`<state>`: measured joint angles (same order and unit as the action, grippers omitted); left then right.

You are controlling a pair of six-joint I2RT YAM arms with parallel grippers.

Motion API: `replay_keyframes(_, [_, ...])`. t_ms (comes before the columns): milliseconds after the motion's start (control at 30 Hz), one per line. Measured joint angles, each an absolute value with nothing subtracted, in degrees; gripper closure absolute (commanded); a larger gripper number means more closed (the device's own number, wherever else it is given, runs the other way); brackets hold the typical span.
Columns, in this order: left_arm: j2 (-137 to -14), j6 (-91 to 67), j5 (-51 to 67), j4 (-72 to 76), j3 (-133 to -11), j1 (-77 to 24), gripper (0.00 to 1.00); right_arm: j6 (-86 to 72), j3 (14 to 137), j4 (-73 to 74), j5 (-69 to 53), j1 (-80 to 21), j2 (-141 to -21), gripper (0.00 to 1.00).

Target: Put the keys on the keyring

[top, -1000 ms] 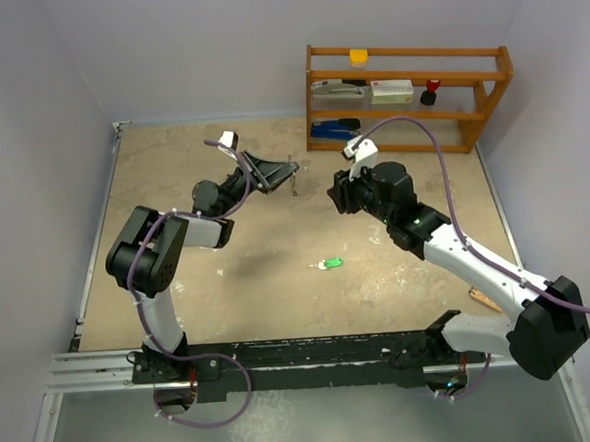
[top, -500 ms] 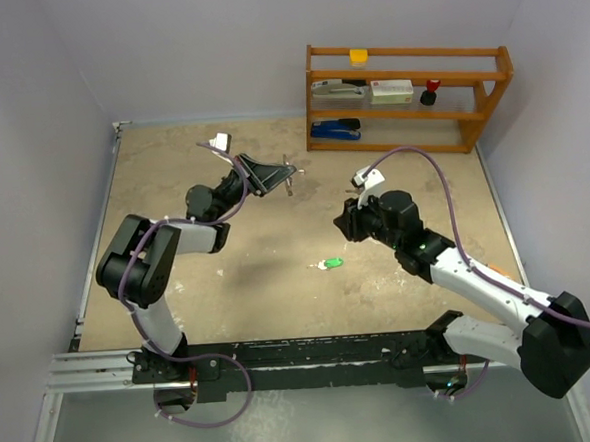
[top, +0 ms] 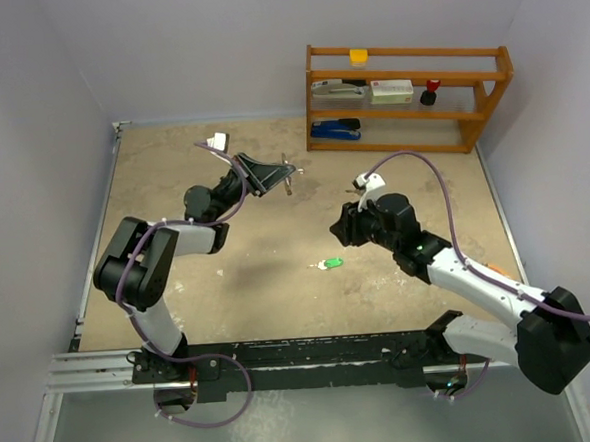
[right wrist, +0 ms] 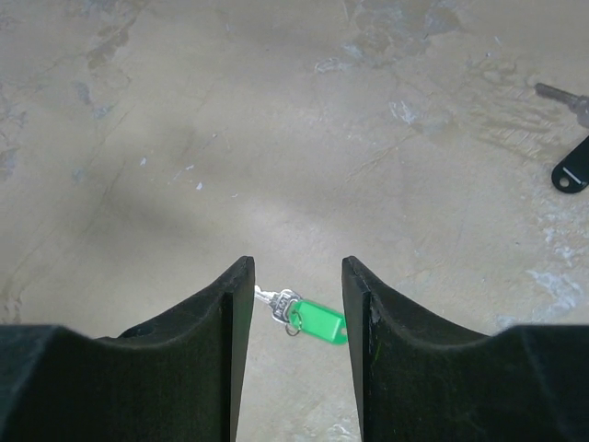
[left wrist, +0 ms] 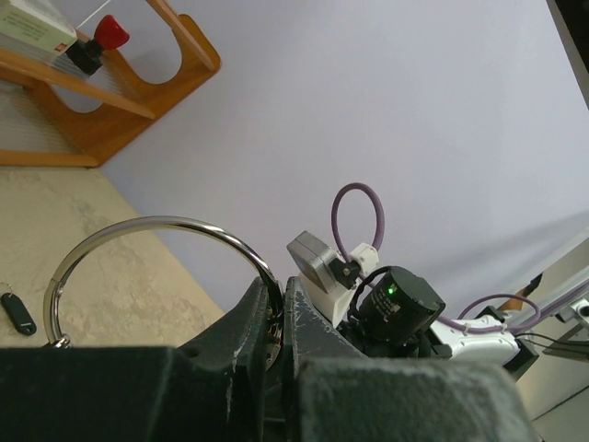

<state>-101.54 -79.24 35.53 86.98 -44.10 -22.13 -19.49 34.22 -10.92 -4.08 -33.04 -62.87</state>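
The thin round silver wire keyring (left wrist: 161,220) is clamped between the closed fingers of the left gripper (left wrist: 279,293) and held up over the beige mottled table (top: 172,168). Its lower arc is hidden behind the gripper body, and any keys hanging from it cannot be made out. The right gripper (right wrist: 294,269) is seen with its jaws apart and nothing between them, hovering over the small green-headed metal key (right wrist: 317,322). That key lies flat on the table, its blade tip close to one finger (right wrist: 230,322). A black-headed key (right wrist: 571,173) lies well apart at the frame's edge, where a silver key blade (right wrist: 557,92) near it is cut off. The wooden shelf rack (top: 407,89) stands at the back, a white box and a red-topped object among its contents.
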Motion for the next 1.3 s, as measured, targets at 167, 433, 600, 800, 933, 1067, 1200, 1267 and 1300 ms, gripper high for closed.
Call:
replay_keyframes(167, [-101.4,-78.6,34.0,87.0,-42.8,-22.1,1.0,-22.9,33.8,-9.8,-3.8,-33.0,-63.1,0.57])
replay_keyframes(433, [-101.3,-78.4,32.2,87.0,-41.4,-22.1,1.0,-30.1,29.7,-9.9,-4.5,-33.5,-66.5,0.61])
replay_keyframes(600, [-101.3,-78.4,31.8,87.0,-41.4,-22.1,1.0,-33.4,27.8,-11.2,-5.5,-35.5,-68.8,0.62])
replay_keyframes(800, [-101.3,-78.4,31.6,87.0,-41.4,-21.7,1.0,-36.6,25.4,-14.5,-6.3,-36.4,-70.3,0.62])
replay_keyframes(933, [-101.3,-78.4,31.4,87.0,-41.3,-21.5,1.0,-37.4,25.0,-15.9,-6.9,-36.7,-71.9,0.62])
replay_keyframes(1067, [-101.3,-78.4,31.3,87.0,-41.3,-21.4,1.0,-37.6,25.0,-17.1,-7.1,-36.8,-73.4,0.62])
replay_keyframes(1200, [-101.3,-78.4,31.3,87.0,-41.3,-21.3,1.0,-37.6,25.0,-17.8,-7.1,-36.8,-75.2,0.63])
replay_keyframes(1267, [-101.3,-78.4,31.3,87.0,-41.3,-21.3,1.0,-37.6,25.0,-18.0,-7.1,-36.8,-75.9,0.63])
replay_keyframes(1300, [-101.3,-78.4,31.3,87.0,-41.3,-21.3,1.0,-37.6,25.0,-18.1,-7.1,-36.8,-76.2,0.63])
